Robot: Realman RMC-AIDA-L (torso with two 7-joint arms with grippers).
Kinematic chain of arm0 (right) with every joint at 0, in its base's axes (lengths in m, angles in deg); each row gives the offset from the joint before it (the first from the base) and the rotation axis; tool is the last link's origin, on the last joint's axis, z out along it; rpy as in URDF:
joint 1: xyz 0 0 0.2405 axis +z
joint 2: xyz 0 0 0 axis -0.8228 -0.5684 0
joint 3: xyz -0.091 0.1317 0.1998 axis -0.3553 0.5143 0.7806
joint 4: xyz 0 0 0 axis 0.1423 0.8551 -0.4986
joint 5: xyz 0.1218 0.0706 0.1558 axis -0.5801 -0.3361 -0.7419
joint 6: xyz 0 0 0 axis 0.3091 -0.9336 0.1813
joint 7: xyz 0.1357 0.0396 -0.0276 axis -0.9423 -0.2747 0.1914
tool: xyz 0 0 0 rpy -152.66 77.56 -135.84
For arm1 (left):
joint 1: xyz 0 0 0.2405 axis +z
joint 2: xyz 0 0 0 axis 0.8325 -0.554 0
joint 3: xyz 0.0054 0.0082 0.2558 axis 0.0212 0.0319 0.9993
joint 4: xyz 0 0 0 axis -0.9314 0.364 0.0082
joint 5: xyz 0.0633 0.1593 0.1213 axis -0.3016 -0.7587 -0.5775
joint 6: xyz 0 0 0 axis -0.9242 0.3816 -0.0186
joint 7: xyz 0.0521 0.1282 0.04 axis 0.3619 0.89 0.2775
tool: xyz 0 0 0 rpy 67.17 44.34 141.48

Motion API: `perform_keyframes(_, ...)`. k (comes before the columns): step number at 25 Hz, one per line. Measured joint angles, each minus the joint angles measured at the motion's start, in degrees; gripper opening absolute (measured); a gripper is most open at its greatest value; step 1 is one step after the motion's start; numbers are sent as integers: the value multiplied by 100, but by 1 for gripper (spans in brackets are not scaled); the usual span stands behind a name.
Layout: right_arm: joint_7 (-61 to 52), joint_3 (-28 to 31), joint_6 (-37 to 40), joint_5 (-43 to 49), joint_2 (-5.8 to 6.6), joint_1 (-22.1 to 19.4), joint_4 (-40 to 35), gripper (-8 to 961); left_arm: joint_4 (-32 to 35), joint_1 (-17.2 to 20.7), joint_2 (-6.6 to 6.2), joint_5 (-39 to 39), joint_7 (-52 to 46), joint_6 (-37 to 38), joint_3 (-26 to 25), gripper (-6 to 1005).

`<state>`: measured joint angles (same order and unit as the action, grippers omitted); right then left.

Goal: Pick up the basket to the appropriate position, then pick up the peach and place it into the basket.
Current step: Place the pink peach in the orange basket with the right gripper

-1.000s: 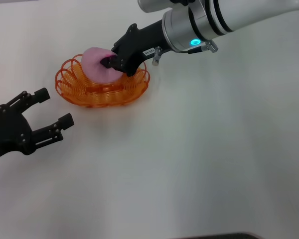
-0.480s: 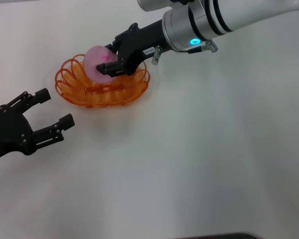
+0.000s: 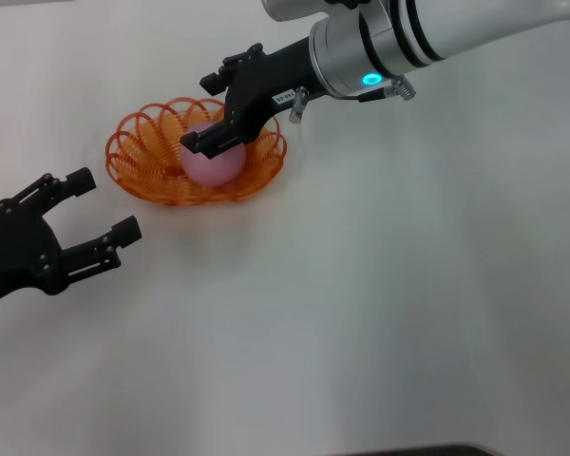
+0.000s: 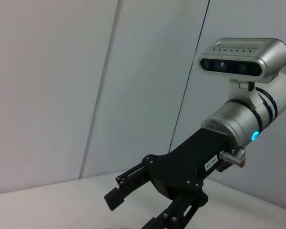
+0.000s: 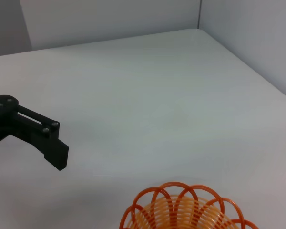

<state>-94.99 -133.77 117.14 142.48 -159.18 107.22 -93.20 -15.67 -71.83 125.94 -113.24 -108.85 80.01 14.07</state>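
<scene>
White and matte, the surface (image 3: pixel 380 313) carries only the basket (image 3: pixel 133 161), toward its far left. Inside the basket sits the peach (image 3: pixel 217 166), right of its middle, a smooth pale pink ball against orange wire. The right gripper (image 3: pixel 218 112) hangs just above it with its jaws spread wide and holding nothing; one finger crosses in front of the fruit's top. The left gripper (image 3: pixel 90 214) waits well apart at the near left, jaws wide too.

The peach looks light and smooth, likely slippery and prone to roll, so a hold across its widest part would suit it best. The basket, shallow and oval with a looped scalloped rim and spiral-wire sides, seems light and a little springy; its rim is the obvious grip point.
</scene>
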Motion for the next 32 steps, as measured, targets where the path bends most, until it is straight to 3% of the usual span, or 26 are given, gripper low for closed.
perform_keyframes(6,0,-10,5,0,0,0,-2,881,0,1,0,0,-1,-5,2,939)
perform_keyframes(17,0,15,237,-69,53,-101,-147,877,0,1,0,0,-9,-68,-1,939)
perform_keyframes(32,-131,364,1264,3,166,-1520,-1808,877,26,-3,0,-9,-37,-83,-1,938)
